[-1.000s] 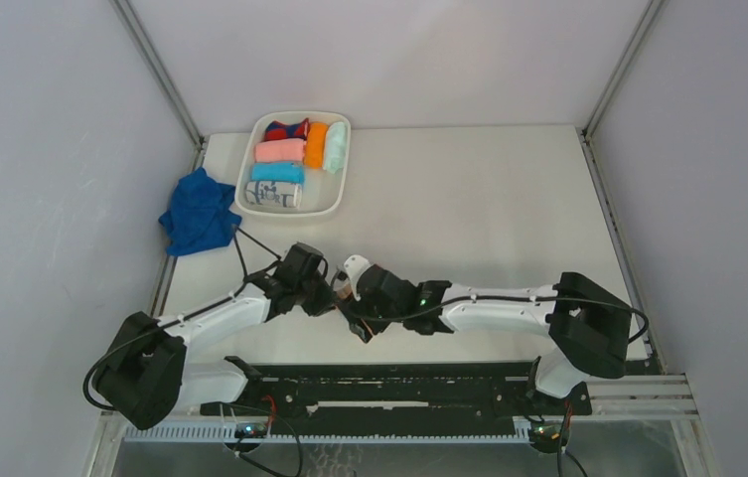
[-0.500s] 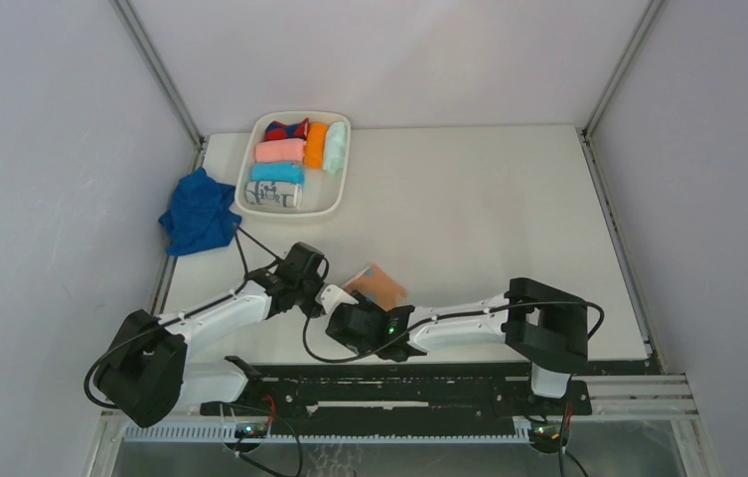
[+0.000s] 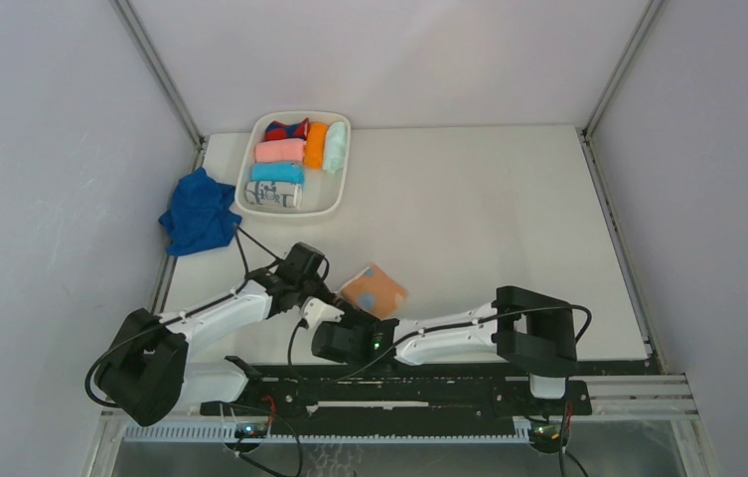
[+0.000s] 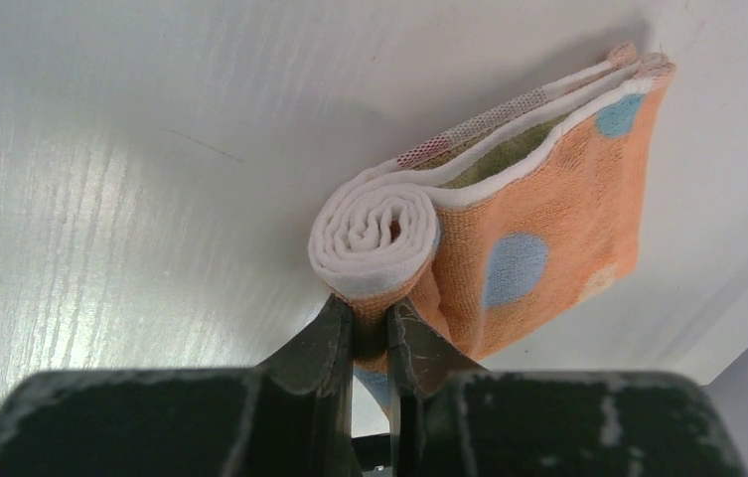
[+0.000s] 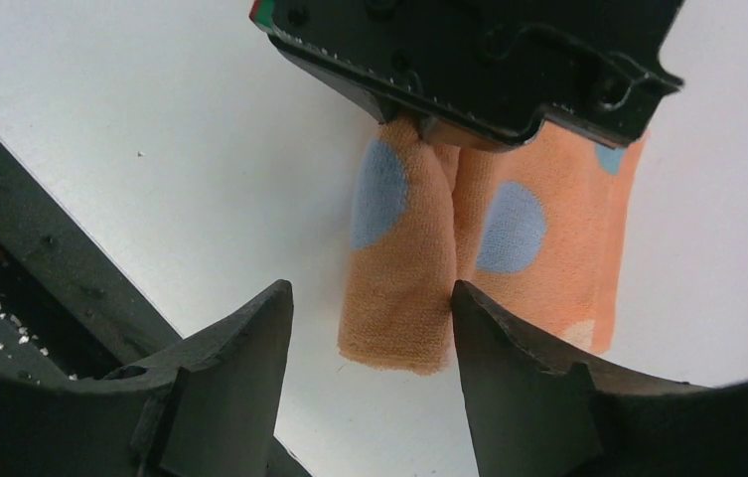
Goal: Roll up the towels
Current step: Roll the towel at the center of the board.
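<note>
The peach-orange towel (image 4: 548, 229) with pale blue spots lies on the white table, partly rolled, its rolled end (image 4: 377, 234) showing a white spiral. My left gripper (image 4: 371, 316) is shut on that rolled end from below. In the right wrist view my right gripper (image 5: 370, 323) is open, its fingers either side of the roll's other end (image 5: 399, 268), the right finger touching the cloth. From above, the peach towel (image 3: 374, 290) sits near the table's front, between both wrists. The royal-blue towel (image 3: 199, 212) lies crumpled at the left table edge.
A white tray (image 3: 342, 184) at the back left holds several rolled cloths in pink, light blue, orange, mint and a printed white one. The black rail of the arm mounts (image 5: 42, 248) runs close in front of my right gripper. Grey walls enclose the table.
My right arm has swung left and back toward the near edge, uncovering the peach towel in the top view. The left gripper has kept its grip and place.
</note>
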### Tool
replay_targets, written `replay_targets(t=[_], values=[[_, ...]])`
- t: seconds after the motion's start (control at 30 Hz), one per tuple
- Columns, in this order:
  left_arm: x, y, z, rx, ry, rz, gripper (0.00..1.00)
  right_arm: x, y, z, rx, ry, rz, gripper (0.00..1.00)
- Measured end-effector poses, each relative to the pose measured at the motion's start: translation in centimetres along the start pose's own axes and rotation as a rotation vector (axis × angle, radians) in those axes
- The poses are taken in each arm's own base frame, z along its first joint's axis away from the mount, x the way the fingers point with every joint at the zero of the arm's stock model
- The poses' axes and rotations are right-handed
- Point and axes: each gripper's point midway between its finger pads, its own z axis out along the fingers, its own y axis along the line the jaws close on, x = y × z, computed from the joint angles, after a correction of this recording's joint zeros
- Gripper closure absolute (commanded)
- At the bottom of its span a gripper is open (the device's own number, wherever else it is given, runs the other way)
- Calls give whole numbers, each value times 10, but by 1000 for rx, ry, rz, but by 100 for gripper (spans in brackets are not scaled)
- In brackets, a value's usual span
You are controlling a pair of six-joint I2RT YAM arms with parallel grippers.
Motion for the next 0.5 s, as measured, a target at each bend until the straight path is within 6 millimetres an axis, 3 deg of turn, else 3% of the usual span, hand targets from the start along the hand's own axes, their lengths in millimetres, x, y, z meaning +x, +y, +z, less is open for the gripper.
replay_targets(t=[0.1, 0.27, 0.5], values=[[0, 0, 0, 0, 0, 0, 94, -2, 0, 3, 23, 3, -14, 43], [0, 0, 0, 1, 1, 0, 94, 12, 2, 12, 50, 44, -52, 52], [1, -1, 0, 1, 2, -1, 87, 22, -1, 18, 80, 74, -84, 82]])
